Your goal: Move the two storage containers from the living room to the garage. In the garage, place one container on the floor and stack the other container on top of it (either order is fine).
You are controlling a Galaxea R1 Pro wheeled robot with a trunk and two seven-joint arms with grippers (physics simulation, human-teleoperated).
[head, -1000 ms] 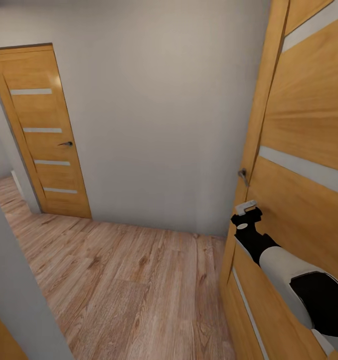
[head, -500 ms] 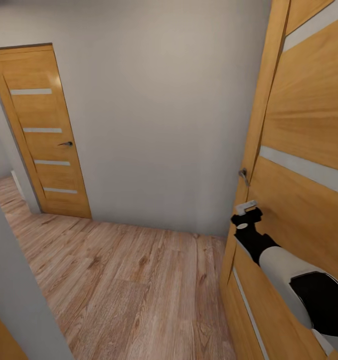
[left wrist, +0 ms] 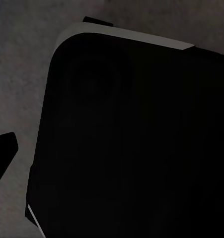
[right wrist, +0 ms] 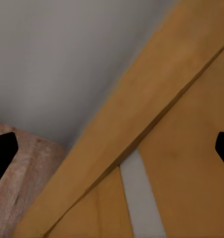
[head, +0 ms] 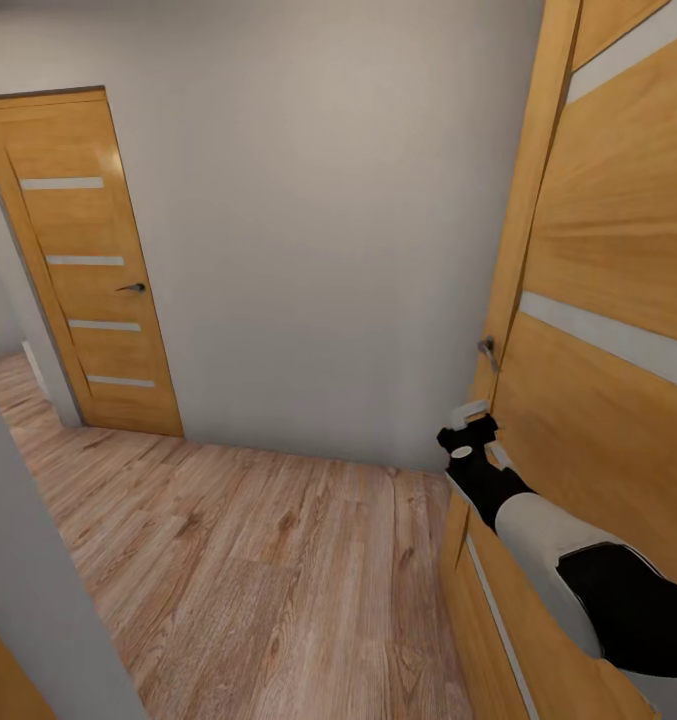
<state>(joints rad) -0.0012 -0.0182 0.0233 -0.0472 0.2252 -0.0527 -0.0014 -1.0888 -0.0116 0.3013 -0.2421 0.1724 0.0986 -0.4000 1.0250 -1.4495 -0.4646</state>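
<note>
Hallway, plank floor [head: 258, 560]; right gripper [head: 470, 418] spread wide, empty, at the door [head: 598, 400] below its handle [head: 488, 350]; left gripper's state unclear; no bins, garage work all ahead.

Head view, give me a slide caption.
Right gripper reaches below the metal handle of the orange wooden door.

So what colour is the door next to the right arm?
Warm orange-brown wood with pale horizontal stripes; the head view shows it best.
</note>
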